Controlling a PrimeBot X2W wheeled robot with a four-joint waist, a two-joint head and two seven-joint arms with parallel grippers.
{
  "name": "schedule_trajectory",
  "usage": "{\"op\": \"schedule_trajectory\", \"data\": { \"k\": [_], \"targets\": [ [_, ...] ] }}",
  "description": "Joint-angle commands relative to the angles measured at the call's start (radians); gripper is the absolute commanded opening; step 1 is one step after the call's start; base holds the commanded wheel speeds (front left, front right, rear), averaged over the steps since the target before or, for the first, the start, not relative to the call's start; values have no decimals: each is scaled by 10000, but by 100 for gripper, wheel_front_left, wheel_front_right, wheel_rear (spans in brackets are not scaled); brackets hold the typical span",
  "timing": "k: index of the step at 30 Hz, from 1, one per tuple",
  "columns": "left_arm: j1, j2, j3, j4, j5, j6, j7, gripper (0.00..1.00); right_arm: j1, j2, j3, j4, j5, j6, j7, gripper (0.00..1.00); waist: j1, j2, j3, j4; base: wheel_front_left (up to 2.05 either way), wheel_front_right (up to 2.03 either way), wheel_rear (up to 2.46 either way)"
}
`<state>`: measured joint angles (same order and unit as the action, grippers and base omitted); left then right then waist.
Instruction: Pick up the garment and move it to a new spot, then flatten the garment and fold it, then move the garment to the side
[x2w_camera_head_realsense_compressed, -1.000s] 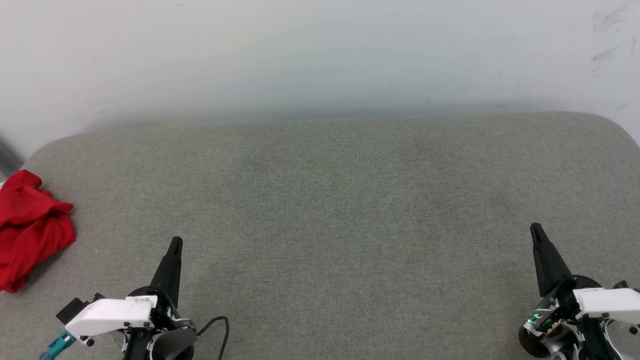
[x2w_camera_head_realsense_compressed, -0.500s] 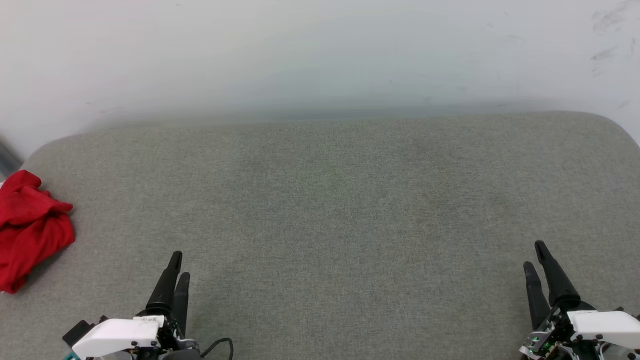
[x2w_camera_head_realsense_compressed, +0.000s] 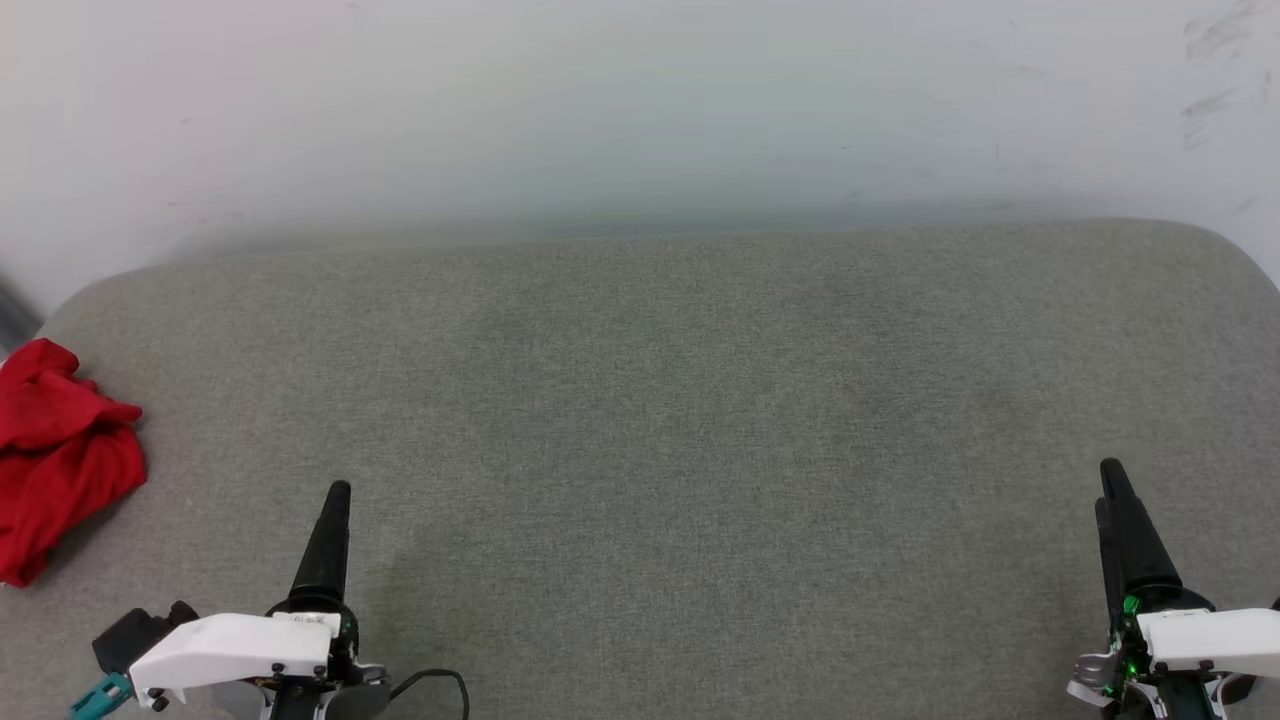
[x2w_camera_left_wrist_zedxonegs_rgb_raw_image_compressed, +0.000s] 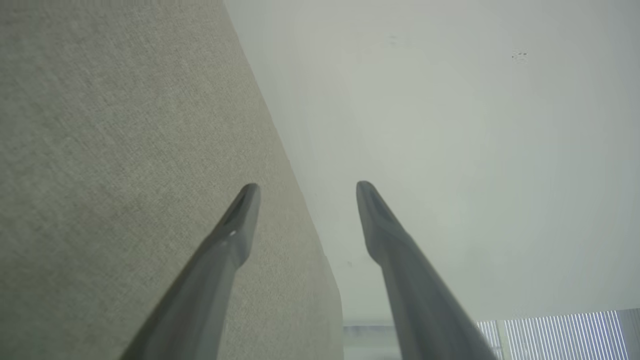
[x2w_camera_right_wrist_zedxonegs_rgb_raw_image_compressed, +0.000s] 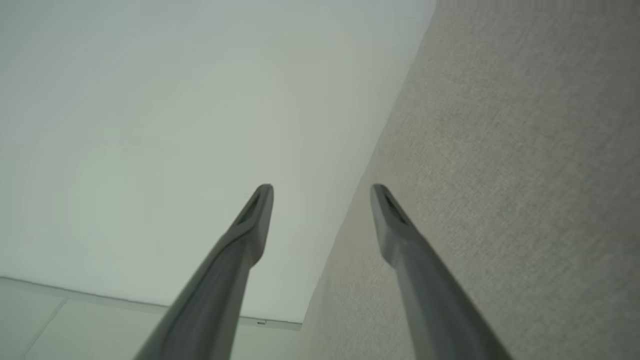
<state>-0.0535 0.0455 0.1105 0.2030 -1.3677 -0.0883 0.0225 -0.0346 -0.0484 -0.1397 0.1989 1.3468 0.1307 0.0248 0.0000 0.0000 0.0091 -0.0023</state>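
The garment is a crumpled red heap at the far left edge of the grey fabric surface, partly cut off by the head view's border; no sleeves or lettering show. My left gripper hovers at the lower left, well to the right of the heap and apart from it. In the left wrist view its fingers stand apart around nothing, so the left gripper is open. My right gripper is at the lower right. It is open too, and nothing is between its fingers.
A white wall rises behind the surface's far edge. The surface has rounded corners at the far left and far right. A dark cable loops beside my left wrist. A slatted vent shows low in the left wrist view.
Both grippers have turned at the wrist, so each finger pair now overlaps side-on in the head view. The right gripper has shifted slightly right and forward. The garment has not moved.
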Motion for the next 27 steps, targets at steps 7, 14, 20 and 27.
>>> {"op": "schedule_trajectory", "data": {
  "k": [7,14,20,27],
  "targets": [
    [1,31,-210,-737,1726,540,-333,100,63,-27,108,-902,-1780,0,-356,100,0,0,29,-3,0,0,0],
    [140,35,-507,-967,3441,1000,-602,100,258,-27,321,-1394,-3437,0,-629,100,0,0,46,4,0,0,0],
    [270,37,-717,-1050,4714,1345,-821,100,449,-27,523,-1668,-4748,0,-839,100,0,0,31,8,0,0,0],
    [375,49,-950,-1105,5956,1584,-1057,100,655,-28,655,-1828,-6016,0,-1080,100,0,0,29,22,0,0,0]
  ]
}}
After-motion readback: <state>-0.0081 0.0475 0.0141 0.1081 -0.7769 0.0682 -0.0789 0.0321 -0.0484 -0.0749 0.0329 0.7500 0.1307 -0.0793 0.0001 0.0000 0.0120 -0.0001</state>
